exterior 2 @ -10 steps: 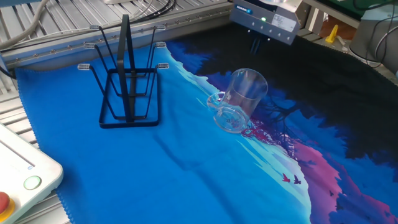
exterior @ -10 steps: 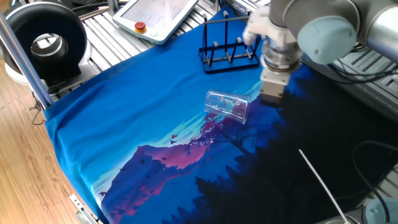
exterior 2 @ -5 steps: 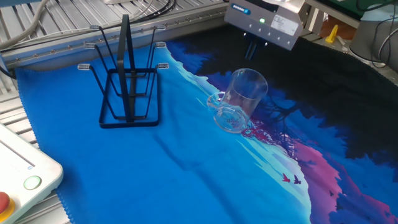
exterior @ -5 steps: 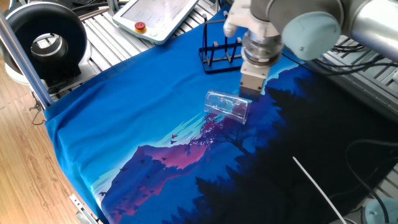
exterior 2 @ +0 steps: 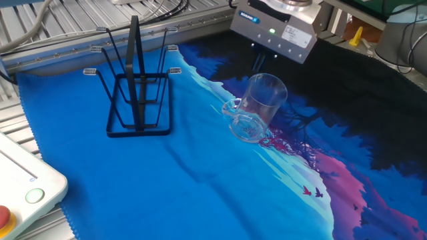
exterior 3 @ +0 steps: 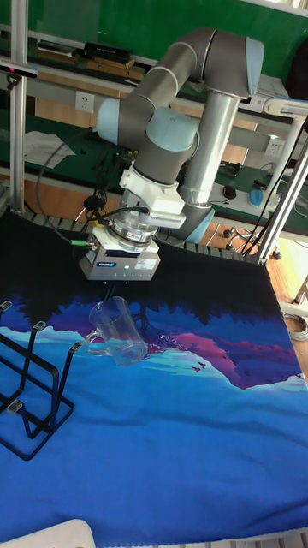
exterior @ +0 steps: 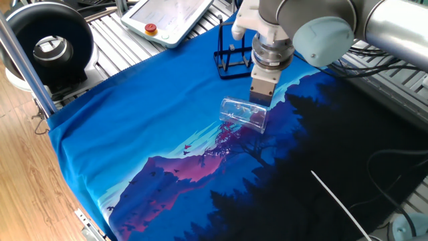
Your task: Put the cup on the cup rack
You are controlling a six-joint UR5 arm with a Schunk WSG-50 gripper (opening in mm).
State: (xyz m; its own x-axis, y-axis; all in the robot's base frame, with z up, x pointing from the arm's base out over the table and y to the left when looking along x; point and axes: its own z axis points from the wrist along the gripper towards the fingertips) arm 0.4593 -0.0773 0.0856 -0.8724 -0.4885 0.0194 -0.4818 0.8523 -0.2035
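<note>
While cup lies tipped on cloth, tool hangs above, fingers mostly hidden; opening unclear.

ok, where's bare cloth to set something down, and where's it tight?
Free: the wide blue stretch between the cup rack and the cup, running toward the white pendant; also the purple-and-dark area beyond the cup. Tight: right around the cup, with the gripper just above it.

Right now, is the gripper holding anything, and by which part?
Nothing is held. The gripper hangs just above the cup, which lies on its side on the cloth, not yet gripped.
</note>
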